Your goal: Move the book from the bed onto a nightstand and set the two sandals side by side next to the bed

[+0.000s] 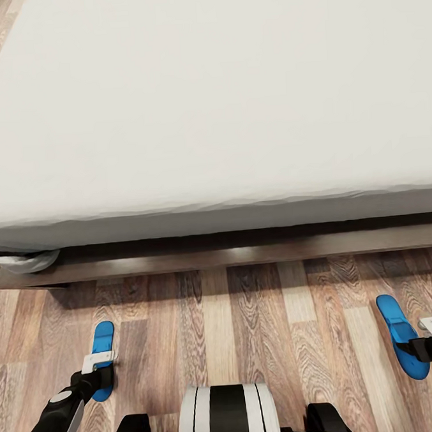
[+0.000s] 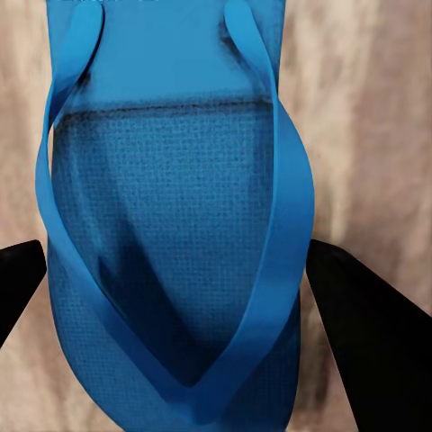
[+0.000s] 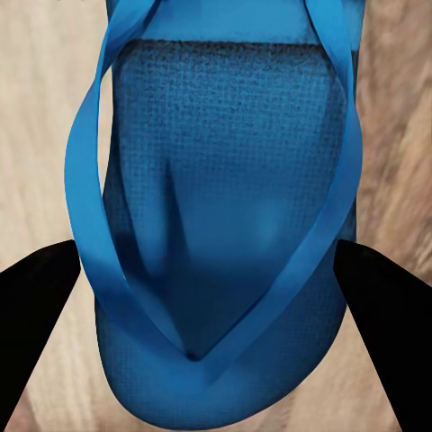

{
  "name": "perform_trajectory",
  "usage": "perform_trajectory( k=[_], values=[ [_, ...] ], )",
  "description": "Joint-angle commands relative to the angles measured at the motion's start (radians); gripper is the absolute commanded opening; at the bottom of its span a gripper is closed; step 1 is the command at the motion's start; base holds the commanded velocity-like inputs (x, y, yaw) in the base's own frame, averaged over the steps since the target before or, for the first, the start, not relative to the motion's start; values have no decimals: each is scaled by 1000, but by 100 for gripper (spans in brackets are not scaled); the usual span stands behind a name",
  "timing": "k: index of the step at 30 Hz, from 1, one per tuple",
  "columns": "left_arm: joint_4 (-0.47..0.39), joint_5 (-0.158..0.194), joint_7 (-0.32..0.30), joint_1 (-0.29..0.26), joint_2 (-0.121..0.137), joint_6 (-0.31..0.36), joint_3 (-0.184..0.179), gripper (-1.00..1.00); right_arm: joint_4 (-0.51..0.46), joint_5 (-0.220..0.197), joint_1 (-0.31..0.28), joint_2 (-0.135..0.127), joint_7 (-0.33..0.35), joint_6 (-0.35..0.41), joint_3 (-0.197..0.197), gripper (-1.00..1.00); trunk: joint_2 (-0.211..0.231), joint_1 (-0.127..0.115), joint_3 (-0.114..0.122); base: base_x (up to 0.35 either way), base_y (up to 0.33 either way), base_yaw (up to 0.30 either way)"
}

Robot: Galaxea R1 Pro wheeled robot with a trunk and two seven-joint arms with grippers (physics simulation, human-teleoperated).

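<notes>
Two bright blue sandals lie far apart over the wood floor in front of the bed (image 1: pixel 210 114). My left gripper (image 1: pixel 99 375) comes down over the left sandal (image 1: pixel 102 341). In the left wrist view its black fingers (image 2: pixel 369 342) press both side edges of that sandal (image 2: pixel 171 225). My right gripper (image 1: pixel 421 349) holds the right sandal (image 1: pixel 396 323) the same way, with fingers (image 3: pixel 36 333) against the sandal's (image 3: pixel 225 180) sides. Whether the sandals touch the floor I cannot tell. The book and the nightstand are out of view.
The bed's dark-brown platform base (image 1: pixel 244 252) runs across the view just beyond the sandals. A bunched grey sheet corner (image 1: pixel 24 261) hangs at its left end. Wood-plank floor (image 1: pixel 248 329) stretches between the two sandals. My own base (image 1: pixel 227 415) sits at the bottom.
</notes>
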Motion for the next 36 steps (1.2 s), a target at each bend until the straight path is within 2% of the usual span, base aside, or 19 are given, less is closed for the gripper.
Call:
perform_trajectory(
  k=[1, 15, 16, 36],
  values=[
    [0, -1, -7, 1, -1, 6, 3, -100, 0, -7, -1, -1, 0, 4, 4, -100, 0, 0, -1, 0, 0, 0],
    [0, -1, -7, 1, -1, 5, 3, -100, 0, -7, -1, -1, 0, 4, 4, -100, 0, 0, -1, 0, 0, 0],
    [0, -1, -7, 1, -1, 5, 3, 100, 0, -7, -1, -1, 0, 4, 4, -100, 0, 0, -1, 0, 0, 0],
    [0, -1, -7, 1, -1, 4, 3, 100, 0, -7, -1, -1, -1, 4, 4, -100, 0, 0, -1, 0, 0, 0]
  ],
)
